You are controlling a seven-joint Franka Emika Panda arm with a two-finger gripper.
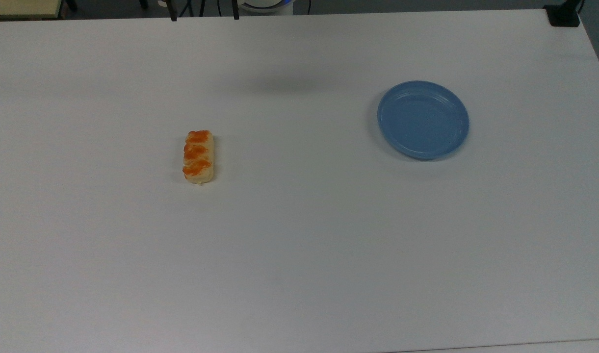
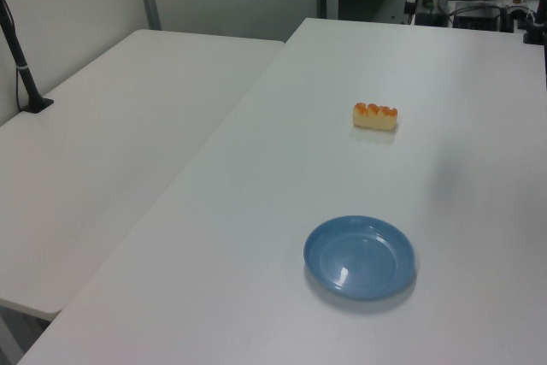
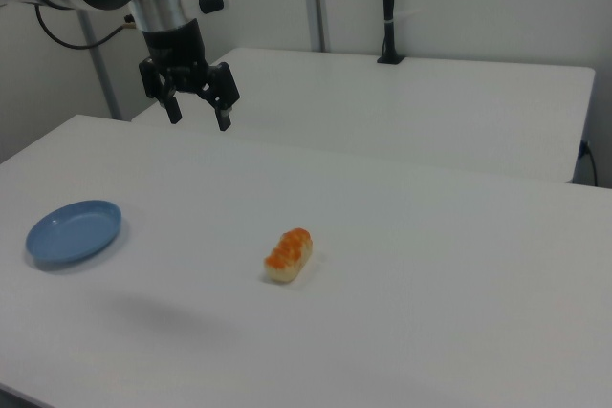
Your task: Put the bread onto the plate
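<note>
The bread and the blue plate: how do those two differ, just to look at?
The bread is oblong, pale yellow with orange glazed bumps; the plate is round and plain blue. The bread stands up as a block; the plate is shallow and flat. The plate is wider than the bread is long. Both rest apart on the white table.

No text, label, brand, number or sign can be read anywhere in these views. The bread (image 1: 198, 157), the blue plate (image 1: 423, 120) and the white bench (image 1: 299, 245) all have plain, unmarked surfaces. The arm's white casing and the black pincer (image 3: 199, 119) in the right view carry no legible marking.
</note>
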